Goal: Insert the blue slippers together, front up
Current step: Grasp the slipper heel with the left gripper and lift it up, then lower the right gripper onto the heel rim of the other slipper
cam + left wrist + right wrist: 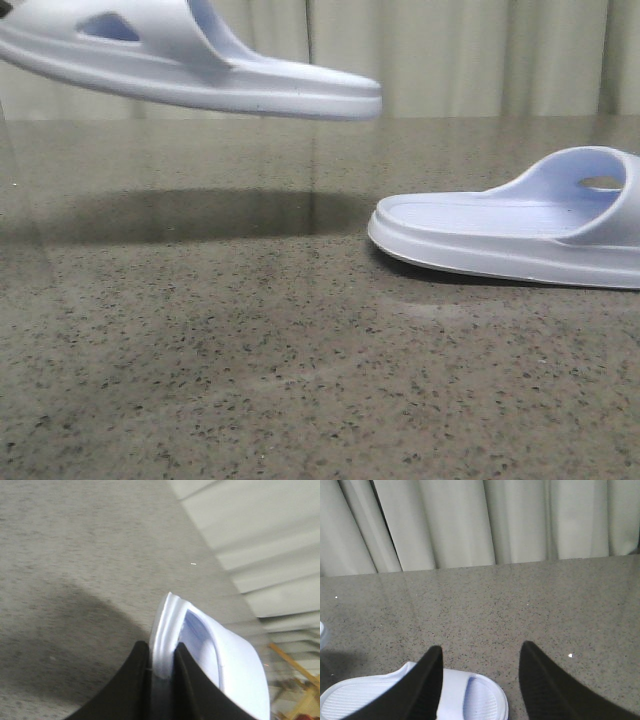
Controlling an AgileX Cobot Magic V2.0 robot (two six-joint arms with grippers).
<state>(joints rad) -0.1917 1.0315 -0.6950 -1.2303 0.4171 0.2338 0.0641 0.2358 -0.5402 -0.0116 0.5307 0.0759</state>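
**Slippers apart: one lifted, one waiting on the stone**

Slippers of pale lavender-blue moulded foam, a matching pair of slides, lie well apart over a broad speckled grey-brown stone table (250,380) backed by pale pleated curtains (460,55). The lifted slipper (190,65) hangs clear of the table at the robot's left, roughly level, casting a wide shadow below it. The resting slipper (510,235) sits flat on the table at the right, sole down, its ribbed footbed up and its wide strap arching toward the frame's right edge.

The left gripper (161,672) is clamped on the rim of the lifted slipper, one black finger on each side of the sole edge. The right gripper (477,680) stands spread and empty, hovering just over the resting slipper, which shows between and below its fingers.

The step in hand looks like the pick-up of the second slipper, though how close the right fingers are to it is hard to judge here. Next, the right gripper probably needs to descend and close on that slipper's rim before the two are brought together.
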